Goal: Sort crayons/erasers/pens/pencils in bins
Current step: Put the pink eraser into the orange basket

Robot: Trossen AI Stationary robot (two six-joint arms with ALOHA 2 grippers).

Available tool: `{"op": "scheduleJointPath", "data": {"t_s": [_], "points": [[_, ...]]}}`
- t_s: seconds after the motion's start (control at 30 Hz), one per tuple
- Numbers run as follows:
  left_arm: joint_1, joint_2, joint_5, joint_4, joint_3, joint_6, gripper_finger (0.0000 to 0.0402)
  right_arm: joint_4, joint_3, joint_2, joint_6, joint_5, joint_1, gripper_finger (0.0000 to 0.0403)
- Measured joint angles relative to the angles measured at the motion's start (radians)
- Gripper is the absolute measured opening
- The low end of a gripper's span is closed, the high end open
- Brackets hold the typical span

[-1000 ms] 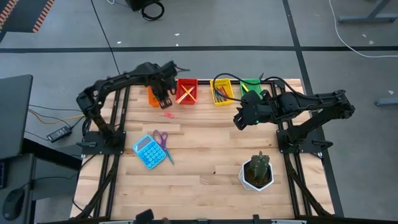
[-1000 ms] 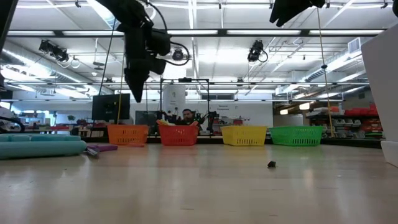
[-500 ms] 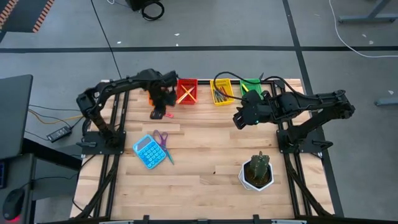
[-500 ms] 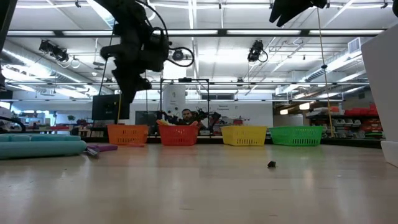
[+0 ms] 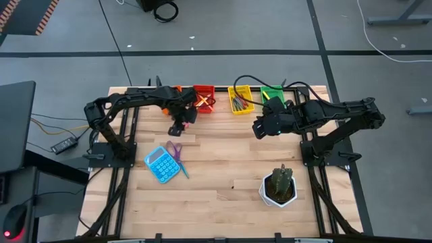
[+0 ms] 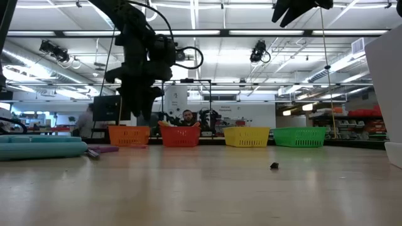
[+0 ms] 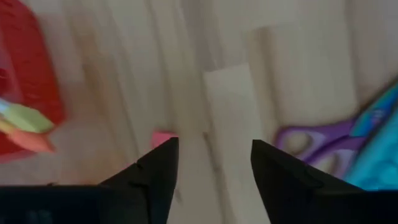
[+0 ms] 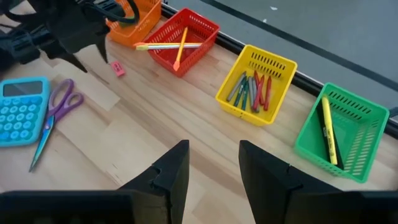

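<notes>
A pink eraser (image 7: 163, 138) (image 8: 117, 69) lies flat on the wooden table in front of the orange bin (image 8: 134, 18) and the red bin (image 5: 202, 98). My left gripper (image 5: 181, 125) (image 7: 214, 146) hangs open just above the table. The eraser lies beside one of its fingertips, not between them. The red bin holds long pencils, the yellow bin (image 5: 241, 100) several crayons, and the green bin (image 5: 272, 93) a yellow pen and a dark pen. My right gripper (image 5: 260, 129) (image 8: 214, 149) waits open above the table near the yellow and green bins.
A blue calculator (image 5: 160, 164) and purple-handled scissors (image 5: 177, 156) lie at the near left. A white cactus pot (image 5: 279, 185) stands at the near right. A small dark bit (image 6: 274, 166) lies on the table's middle. People show in the room beyond the bins.
My left gripper has come away from the orange bin, toward the table's near edge and down toward the pink eraser. In the low view its fingers have opened. The eraser has stayed in place.
</notes>
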Motion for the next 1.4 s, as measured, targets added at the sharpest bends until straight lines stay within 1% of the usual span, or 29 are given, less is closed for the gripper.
{"op": "scheduleJointPath", "data": {"t_s": [0.13,0.3,0.43,0.63,0.77,0.87,0.97,1.17,1.4], "points": [[0.003,0.011,-0.035,0.026,-0.024,0.072,0.0213,0.000,0.000,0.000,0.030,0.000,0.000,0.0145],[0.003,0.013,-0.050,0.056,-0.095,0.107,0.0199,0.000,0.000,0.000,0.070,0.000,0.000,0.0145],[0.003,0.013,-0.086,0.103,-0.122,0.095,0.0185,0.000,0.000,0.000,0.084,0.000,0.000,0.0145],[0.007,0.013,-0.090,0.162,-0.123,0.092,0.0175,0.000,0.000,0.000,0.109,0.025,0.000,0.0145],[0.021,0.021,-0.091,0.206,-0.122,0.030,0.0174,0.001,0.000,0.000,0.146,0.050,0.000,0.0145],[0.040,0.036,-0.093,0.203,-0.126,-0.006,0.0174,0.003,0.000,0.000,0.169,0.064,0.000,0.0145],[0.051,0.053,-0.093,0.197,-0.128,-0.009,0.0174,0.011,0.000,0.000,0.187,0.083,0.000,0.0145],[0.050,0.082,-0.090,0.223,-0.131,-0.011,0.0173,0.029,0.000,0.000,0.190,0.097,-0.005,0.0145],[0.051,0.124,-0.092,0.240,-0.129,-0.063,0.0173,0.040,0.000,0.000,0.193,0.100,-0.005,0.0145]]}}
